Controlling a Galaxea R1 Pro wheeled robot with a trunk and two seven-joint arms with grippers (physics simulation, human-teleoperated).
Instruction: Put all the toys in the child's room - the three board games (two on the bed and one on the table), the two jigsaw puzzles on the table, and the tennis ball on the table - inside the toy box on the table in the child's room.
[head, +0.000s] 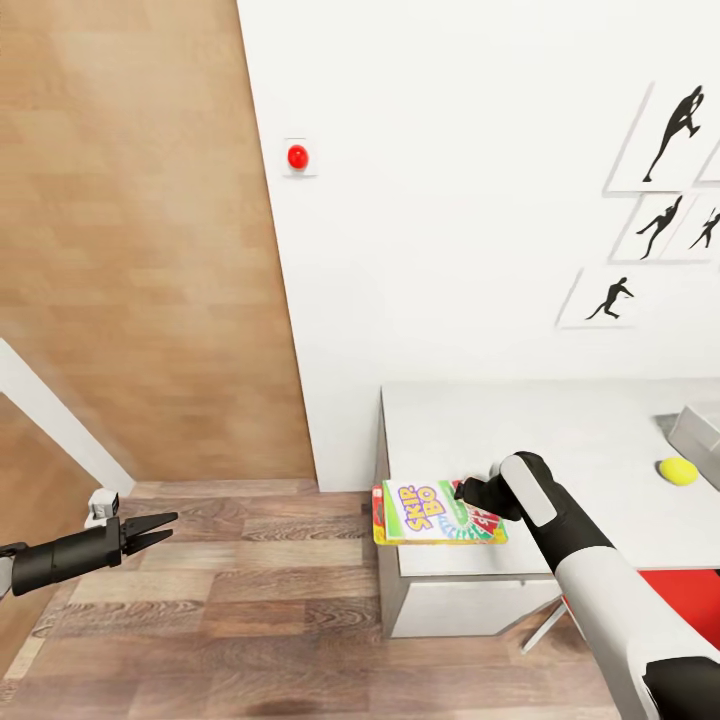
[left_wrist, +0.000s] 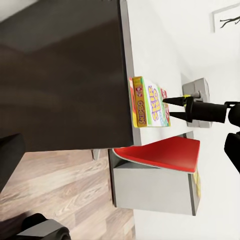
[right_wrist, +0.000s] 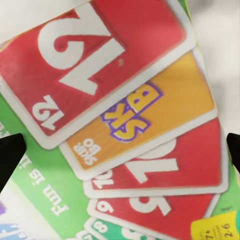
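Observation:
A yellow-green-red board game marked Skip-Bo lies flat on the near left corner of the pale table, overhanging its edge. My right gripper hovers right over the box's right end, open. In the right wrist view the card print of the box spans the picture, with a dark fingertip at each side edge. The left wrist view also shows the board game with the right gripper above it. The tennis ball rests near the toy box, which is cut off at the right edge. My left gripper hangs open over the floor, far left.
A red chair stands under the table's front, also visible as the red chair. Wooden wardrobe doors stand at the left. On the white wall are a red button and silhouette pictures. Wood-plank floor stretches between my arms.

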